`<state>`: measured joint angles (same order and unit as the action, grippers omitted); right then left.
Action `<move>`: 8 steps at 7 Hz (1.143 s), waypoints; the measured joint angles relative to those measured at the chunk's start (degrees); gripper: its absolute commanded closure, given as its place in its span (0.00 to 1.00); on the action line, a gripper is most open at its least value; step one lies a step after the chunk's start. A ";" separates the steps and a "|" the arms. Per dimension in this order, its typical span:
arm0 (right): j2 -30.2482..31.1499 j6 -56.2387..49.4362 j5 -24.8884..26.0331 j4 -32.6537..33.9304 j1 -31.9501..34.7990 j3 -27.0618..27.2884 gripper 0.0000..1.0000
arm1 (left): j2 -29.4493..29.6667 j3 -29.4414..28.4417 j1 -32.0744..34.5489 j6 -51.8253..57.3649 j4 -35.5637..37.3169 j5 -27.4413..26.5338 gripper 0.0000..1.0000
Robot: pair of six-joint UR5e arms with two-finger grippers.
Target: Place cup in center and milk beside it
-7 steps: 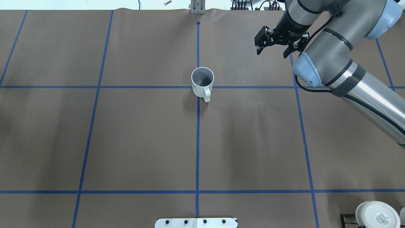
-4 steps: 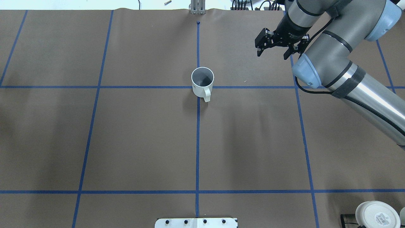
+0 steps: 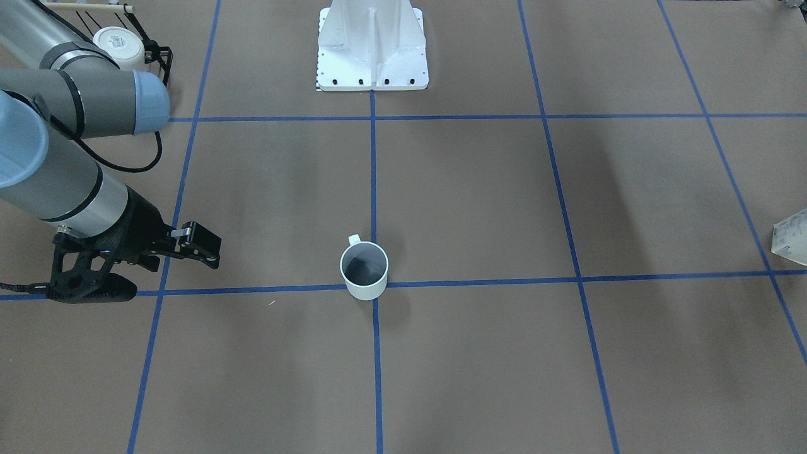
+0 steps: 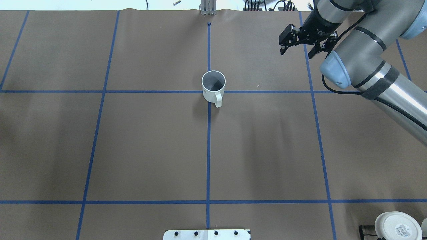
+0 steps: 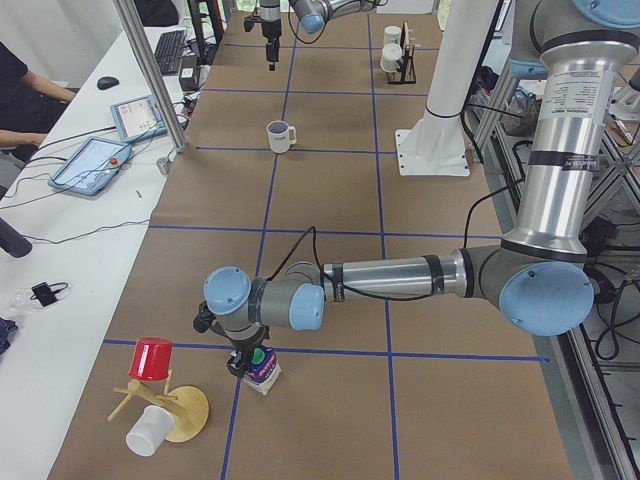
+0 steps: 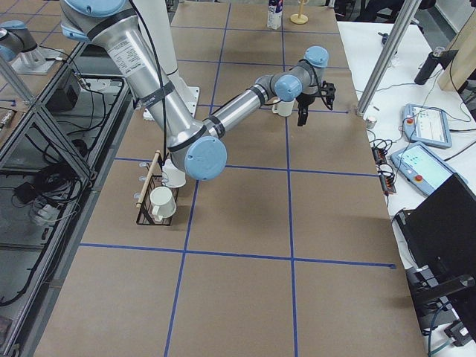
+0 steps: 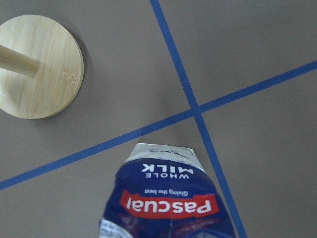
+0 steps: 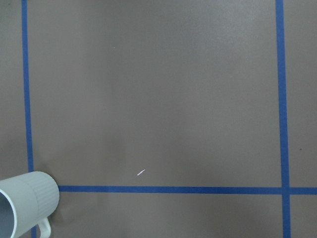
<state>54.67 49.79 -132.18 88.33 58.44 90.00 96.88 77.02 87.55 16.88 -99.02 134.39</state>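
Bright even overhead light, soft diffuse shadows on the brown table, sharp focus, no glare

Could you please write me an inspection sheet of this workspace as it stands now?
Surface: brown paper table with a blue tape grid; no spills seen.
Job's things: cup upright on the centre tape crossing, handle towards the robot; milk tilted at the left gripper above the table's left end, far from the cup.
Clutter: wooden stand with a red cup and a white cup near the milk; cup rack on the robot's right side.
Grippers: right gripper open, empty, apart from the cup; left gripper at the milk's top, jaws not readable.
Cables: black cable looped along the right arm.
Surroundings: operator at a side bench with tablets.
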 measured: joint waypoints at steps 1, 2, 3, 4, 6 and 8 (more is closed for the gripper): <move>0.21 -0.37 -0.18 0.00 0.33 0.03 0.00 | 0.52 0.22 -0.03 -0.44 0.31 0.08 1.00; 0.62 -1.01 -0.49 0.00 0.95 0.06 0.00 | 1.14 0.98 -0.03 -0.66 0.90 0.21 1.00; 1.36 -2.46 -1.35 0.02 2.28 0.11 0.00 | 2.59 3.53 0.00 -0.85 4.73 1.14 1.00; 2.64 -4.70 -2.59 0.05 4.38 0.29 0.00 | 5.45 7.88 0.04 -1.01 13.38 2.51 1.00; 7.19 -10.42 -4.42 0.09 9.30 1.87 0.00 | 15.18 16.92 -0.78 -8.02 32.74 3.69 1.00; 15.00 -16.94 -4.75 0.03 12.92 5.45 0.00 | 24.93 21.31 -8.97 -29.07 38.28 5.06 1.00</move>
<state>69.67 32.84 -136.92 88.36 71.36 95.45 121.80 98.33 78.58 -12.19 -60.75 139.44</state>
